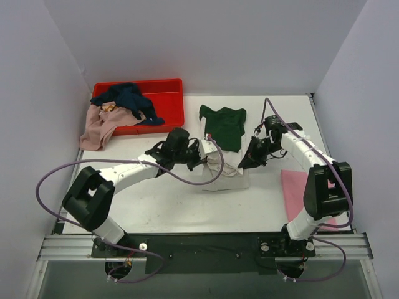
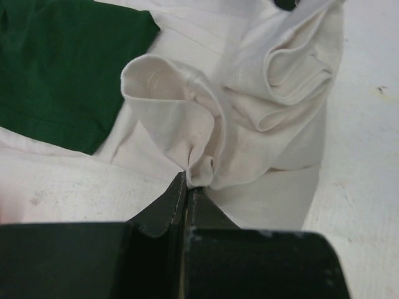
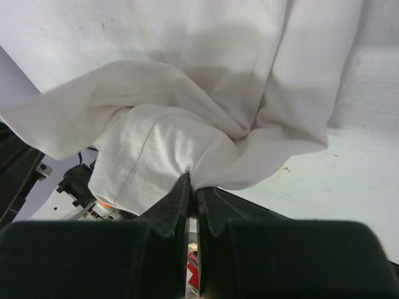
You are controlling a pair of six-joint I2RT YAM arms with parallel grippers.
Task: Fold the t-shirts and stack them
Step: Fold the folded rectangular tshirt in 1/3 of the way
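item 1, far left corner: red plastic crate (image 1: 169,83) on the white table (image 1: 187,205); a navy t-shirt (image 1: 128,98) lies crumpled inside it; a dusty pink t-shirt (image 1: 96,129) spills over the crate's left front rim onto the table.

item 2, left of centre: left gripper (image 1: 201,154), reaching in from the near left; fingers pressed together on a pinched fold of white cloth; in the left wrist view the left gripper (image 2: 189,185) shows its two dark tips meeting with the fabric gathered between them, no gap visible.

item 3, centre: white t-shirt with a separate dark green t-shirt (image 1: 224,128) on it; the green one lies spread flat toward the far side; the white one is bunched and rumpled on the near side, between the two grippers and held by both; in the left wrist view the white t-shirt (image 2: 262,112) shows rolled folds, with the green t-shirt at upper left; in the right wrist view the cloth (image 3: 187,93) drapes in loose pleats above the table.

item 4, right of centre: right gripper (image 1: 248,160), angled down toward the shirt's right edge; fingers closed tight on a hemmed white edge; the right wrist view shows the right gripper (image 3: 192,187) with the tips together and cloth emerging from between them.

item 5, near right: bright pink t-shirt (image 1: 294,187), lying flat on the table, partly hidden by the right arm, apart from the white shirt.
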